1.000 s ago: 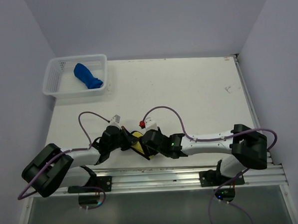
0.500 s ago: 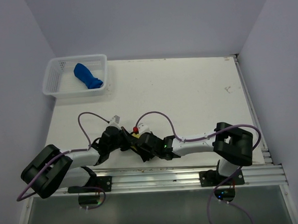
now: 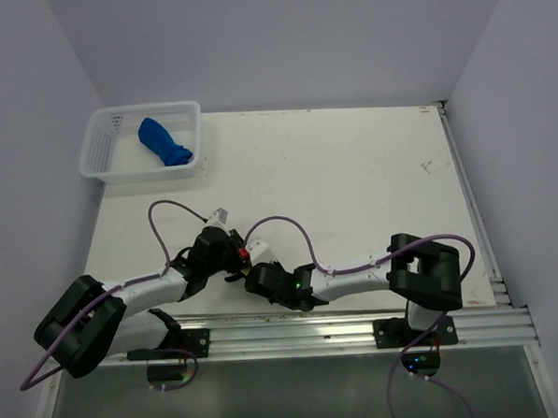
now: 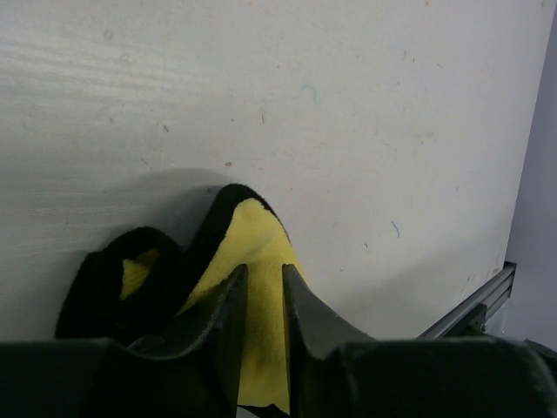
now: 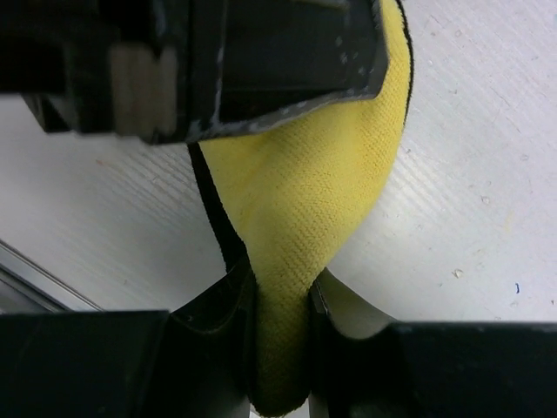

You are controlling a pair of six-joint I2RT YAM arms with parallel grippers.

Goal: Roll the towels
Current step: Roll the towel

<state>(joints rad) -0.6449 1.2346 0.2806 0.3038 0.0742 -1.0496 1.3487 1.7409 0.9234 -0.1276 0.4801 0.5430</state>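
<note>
The yellow towel (image 4: pixel 252 231), with its black edging, lies bunched on the white table near the front edge. My right gripper (image 5: pixel 283 280) is shut on a fold of it (image 5: pixel 305 174), the cloth squeezed between both fingers. My left gripper (image 4: pixel 264 272) hovers right over the same towel with its jaws a narrow gap apart and yellow cloth showing flat in the gap, unpinched. From above, the two grippers (image 3: pixel 227 258) (image 3: pixel 256 278) meet head to head and hide the towel. The blue towel (image 3: pixel 163 142) lies rolled in the white basket (image 3: pixel 96 144).
The basket stands at the table's back left corner. The left gripper's black body (image 5: pixel 218 61) fills the top of the right wrist view, almost touching the cloth. An aluminium rail (image 3: pixel 341 323) runs along the near edge just this side of both grippers.
The right arm has slid left against the left gripper and its jaws have closed on the yellow towel. The left jaws, shut before, have parted slightly.
</note>
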